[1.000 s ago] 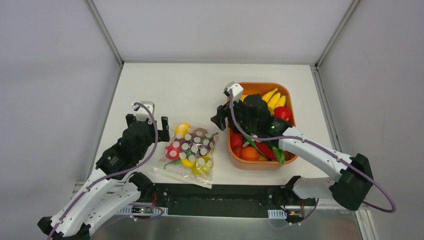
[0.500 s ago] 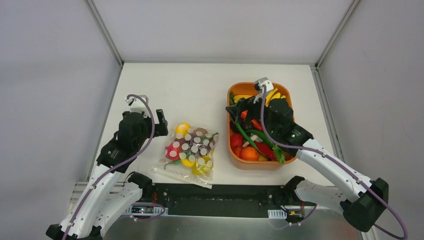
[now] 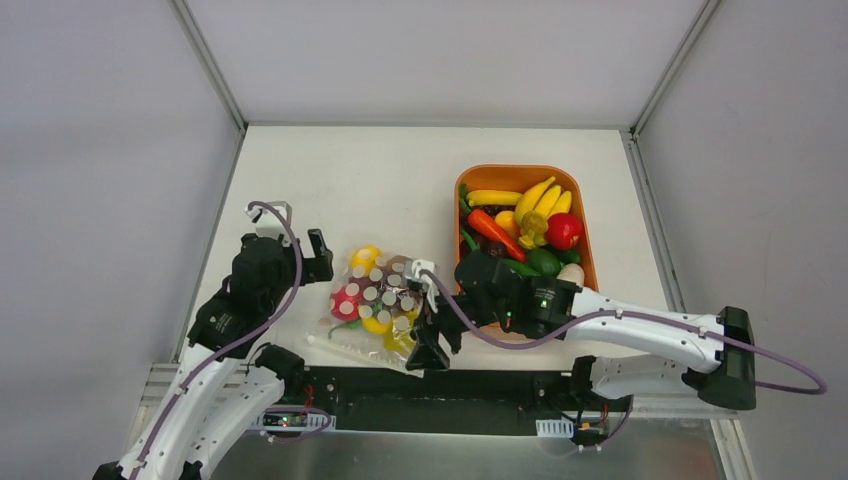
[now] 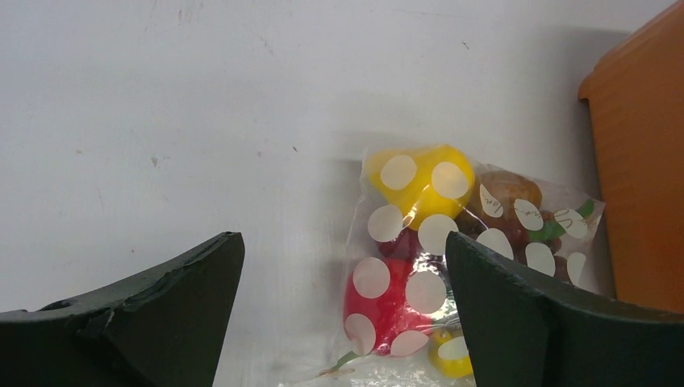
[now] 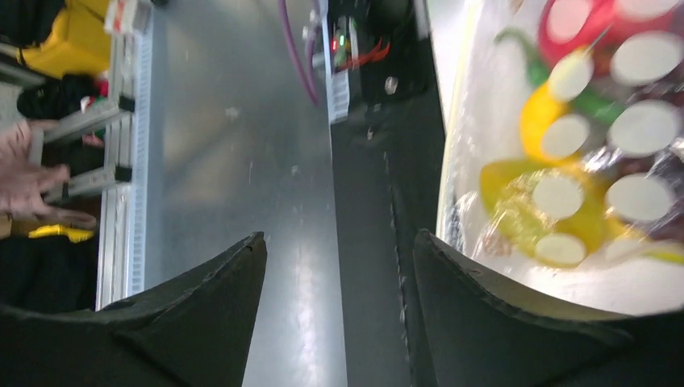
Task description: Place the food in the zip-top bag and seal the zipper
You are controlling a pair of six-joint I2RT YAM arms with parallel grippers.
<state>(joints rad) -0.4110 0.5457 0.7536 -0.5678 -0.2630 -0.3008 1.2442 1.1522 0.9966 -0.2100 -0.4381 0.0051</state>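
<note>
The dotted clear zip-top bag lies flat on the white table with food inside: a yellow lemon, a red piece, and dark and yellow pieces. Its zipper strip runs along the near edge. My left gripper is open and empty, hovering just left of the bag. My right gripper is open and empty at the bag's near right corner, over the table's front edge. The right wrist view shows the bag to its right.
The orange tray stands right of the bag, holding bananas, a carrot, a red tomato and green pieces. Its wall shows in the left wrist view. A black strip and metal ledge run along the table's near edge.
My right arm swung from above the orange tray down and left to the bag's near right corner. My left gripper drew back slightly to the left.
</note>
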